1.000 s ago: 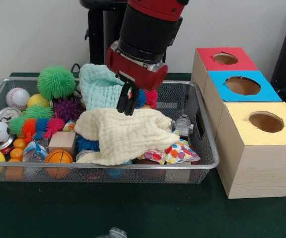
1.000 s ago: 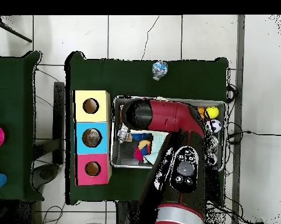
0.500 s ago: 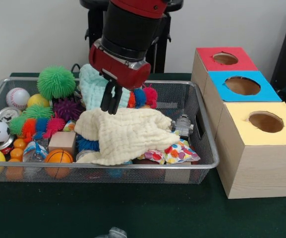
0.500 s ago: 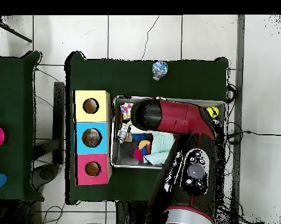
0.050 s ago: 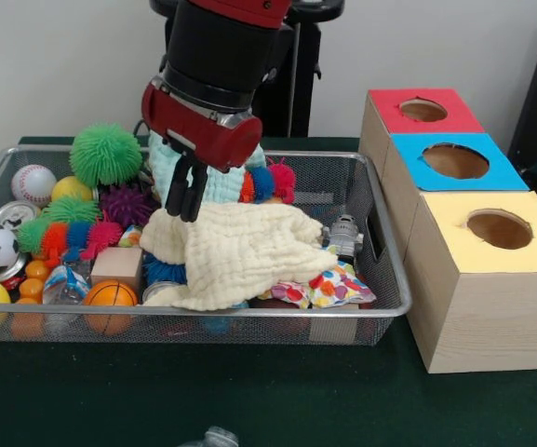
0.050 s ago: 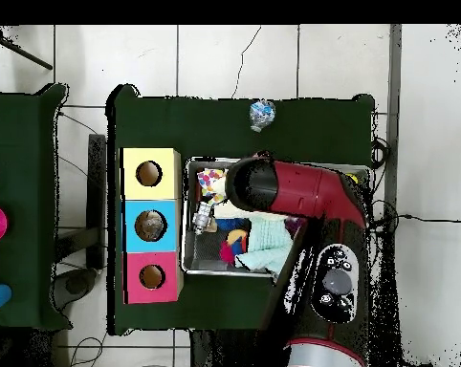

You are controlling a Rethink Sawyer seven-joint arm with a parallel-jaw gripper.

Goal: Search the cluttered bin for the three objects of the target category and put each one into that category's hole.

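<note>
The wire bin point(image 5: 380, 244) sits unmoved on the green surface point(image 5: 249, 400). The cream cloth point(image 5: 240, 247) lies as before over the bin's middle. The tool point(image 5: 184, 194), fingers together and empty, has shifted toward the spiky balls, now over the cloth's edge beside the mint cloth point(image 5: 161, 168).

Bin point(image 5: 384, 244) crammed with toys; cream cloth point(image 5: 240, 247) heaped mid-bin, holes unobstructed.
</note>
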